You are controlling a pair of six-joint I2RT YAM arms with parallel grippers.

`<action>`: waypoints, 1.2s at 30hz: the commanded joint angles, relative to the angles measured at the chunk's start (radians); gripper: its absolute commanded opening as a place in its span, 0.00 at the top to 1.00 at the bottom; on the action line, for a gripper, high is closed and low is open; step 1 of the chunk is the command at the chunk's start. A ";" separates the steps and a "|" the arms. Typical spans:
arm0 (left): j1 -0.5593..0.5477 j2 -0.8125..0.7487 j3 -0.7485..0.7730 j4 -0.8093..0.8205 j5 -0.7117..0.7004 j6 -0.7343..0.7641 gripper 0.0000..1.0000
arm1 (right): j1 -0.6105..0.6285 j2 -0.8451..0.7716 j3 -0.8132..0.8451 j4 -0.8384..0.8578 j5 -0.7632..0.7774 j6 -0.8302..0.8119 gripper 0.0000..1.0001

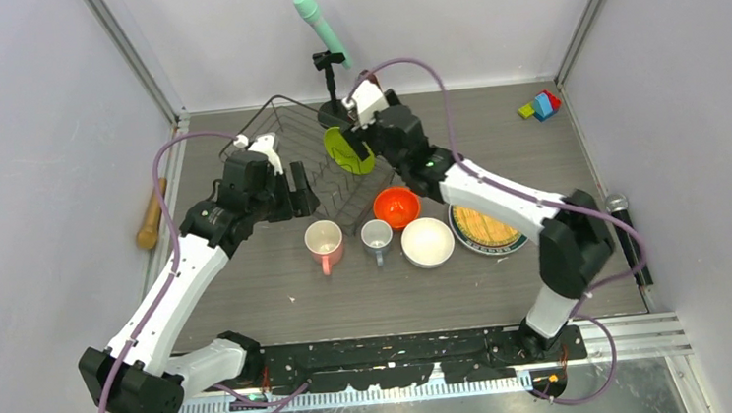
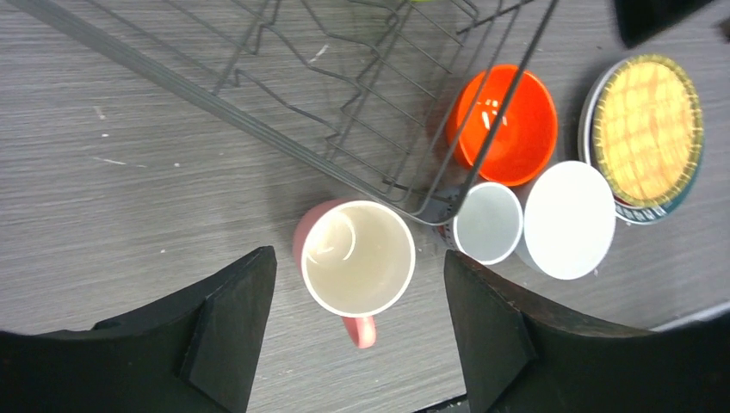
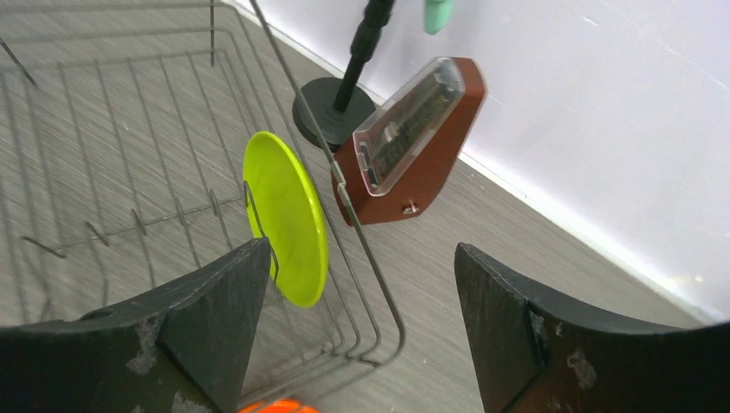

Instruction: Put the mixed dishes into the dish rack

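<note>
From overhead, our left gripper [image 1: 280, 186] hangs over the near-left edge of the dish rack [image 1: 302, 137], jaws wide and holding nothing. The pink mug [image 1: 324, 243] stands upright on the table [image 1: 280, 297] at the gripper's 5 o'clock, just outside the rack. Toward the mug's 3 o'clock we see the small grey-blue mug [image 1: 376, 235], orange-red bowl [image 1: 397, 207], white bowl [image 1: 427, 242] and tan plate [image 1: 485, 225]. Our right gripper [image 3: 360, 254] is spread wide and empty. The lime-green plate [image 3: 288, 215] stands on edge in the rack at its 7 o'clock, apart from both fingers.
</note>
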 commanded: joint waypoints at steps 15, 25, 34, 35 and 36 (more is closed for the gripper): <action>-0.076 0.052 -0.033 0.242 0.330 0.000 0.02 | -0.604 -0.852 -0.620 -0.501 -0.214 0.926 0.23; -0.128 0.070 -0.025 0.264 0.369 0.005 0.05 | -0.982 -0.906 -0.802 -0.549 -0.511 1.113 0.34; -0.129 0.073 -0.028 0.265 0.384 0.007 0.10 | -0.999 -0.866 -0.868 -0.536 -0.465 1.174 0.43; -0.129 0.074 -0.028 0.266 0.386 0.008 0.10 | -0.999 -0.865 -0.875 -0.534 -0.456 1.174 0.44; -0.130 0.076 -0.027 0.265 0.386 0.009 0.10 | -1.000 -0.862 -0.877 -0.534 -0.438 1.172 0.44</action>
